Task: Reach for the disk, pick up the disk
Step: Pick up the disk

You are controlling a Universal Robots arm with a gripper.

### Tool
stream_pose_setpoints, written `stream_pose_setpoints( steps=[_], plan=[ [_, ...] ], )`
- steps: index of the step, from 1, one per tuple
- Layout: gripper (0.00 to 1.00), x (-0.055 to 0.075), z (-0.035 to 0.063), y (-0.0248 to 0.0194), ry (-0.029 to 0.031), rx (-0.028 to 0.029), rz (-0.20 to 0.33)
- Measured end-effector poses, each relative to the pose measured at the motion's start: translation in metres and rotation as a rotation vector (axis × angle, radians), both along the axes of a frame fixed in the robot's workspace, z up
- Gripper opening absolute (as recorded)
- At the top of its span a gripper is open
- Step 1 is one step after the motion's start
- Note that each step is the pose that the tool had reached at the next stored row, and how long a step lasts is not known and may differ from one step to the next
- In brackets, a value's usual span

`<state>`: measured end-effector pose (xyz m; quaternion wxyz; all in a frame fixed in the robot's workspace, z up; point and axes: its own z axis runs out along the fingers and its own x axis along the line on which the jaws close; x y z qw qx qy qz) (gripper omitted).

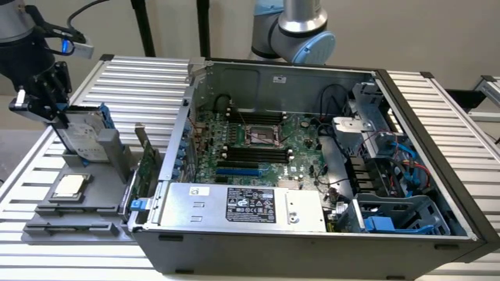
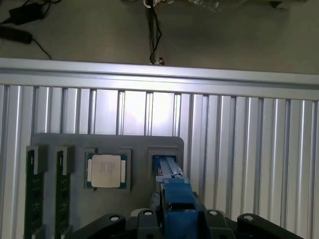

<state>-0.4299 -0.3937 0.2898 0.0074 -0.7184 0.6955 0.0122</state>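
Reaching around the disk [image 1: 82, 134] on the left with the gripper [image 1: 60, 120], not lifted yet; cannot tell if squeezed tight.

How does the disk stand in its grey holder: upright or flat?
Upright. The disk stands on edge in a slot of the holder; the wrist view looks down along its thin blue edge.

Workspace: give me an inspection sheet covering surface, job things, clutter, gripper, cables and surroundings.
Surface: ribbed metal table, grey tray on it.
Job's things: disk upright in a tray slot.
Clutter: chip, two memory sticks, open computer case.
Gripper: gripper at the disk's top edge.
Cables: blue and red cables inside the case; black cables on the floor.
Surroundings: arm base behind the case, plain wall.
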Motion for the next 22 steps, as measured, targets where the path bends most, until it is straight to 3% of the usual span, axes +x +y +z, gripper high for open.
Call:
stream_pose_setpoints(
  steps=[6,12,22],
  plan=[
    [0.33,0.0000,0.0000,-0.0019,0.0002,-0.0001,-0.016],
    [0.33,0.0000,0.0000,-0.0066,0.0002,0.0001,-0.020],
    [0.33,0.0000,0.0000,-0.0071,0.0002,-0.0001,-0.020]
  ],
)
